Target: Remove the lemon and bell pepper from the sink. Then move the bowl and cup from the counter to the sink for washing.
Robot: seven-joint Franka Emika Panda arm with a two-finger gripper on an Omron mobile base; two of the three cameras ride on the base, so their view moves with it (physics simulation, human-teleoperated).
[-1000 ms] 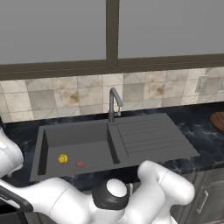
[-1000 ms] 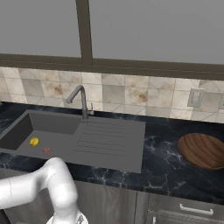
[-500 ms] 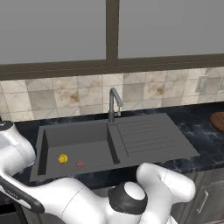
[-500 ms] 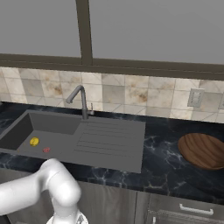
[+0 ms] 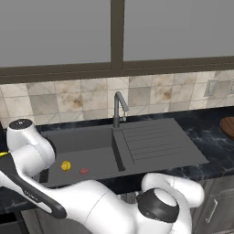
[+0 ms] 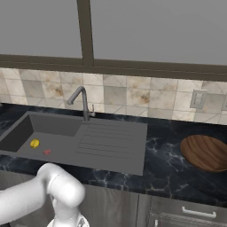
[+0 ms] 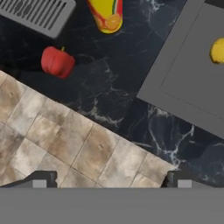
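Dark finger tips of the gripper [image 7: 109,180] stand wide apart at the bottom of the hand view, released, nothing between them; beneath them is tiled backsplash [image 7: 65,144] and black marble counter [image 7: 113,87]. Bell pepper [image 7: 57,61]: red, green stem, resting on that counter, well clear of the sink [image 7: 192,83] and near a grey slatted piece [image 7: 37,15]. So I judge that part of step one done (assuming this fruit is the task's pepper). Cup [image 7: 106,15]: yellow with a red-orange mark, standing on the same counter just beyond the pepper, not yet moved. Lemon [image 7: 217,50]: on the basin floor at the edge of the hand view. The left base view confirms it [image 5: 66,166] in the basin, left of the ribbed drainboard [image 5: 151,146]. A small flat reddish spot [image 5: 83,171] lies just beside the lemon; too small to identify, possibly the drain. Faucet [image 5: 119,107] stands at the back rim of the sink. Bowl [image 6: 206,153]: dark wood, on the counter well to the right of the sink, untouched. Status, as judged: pepper out; lemon left to lift out; cup and bowl both left to carry into the basin. Nothing grasped at present.
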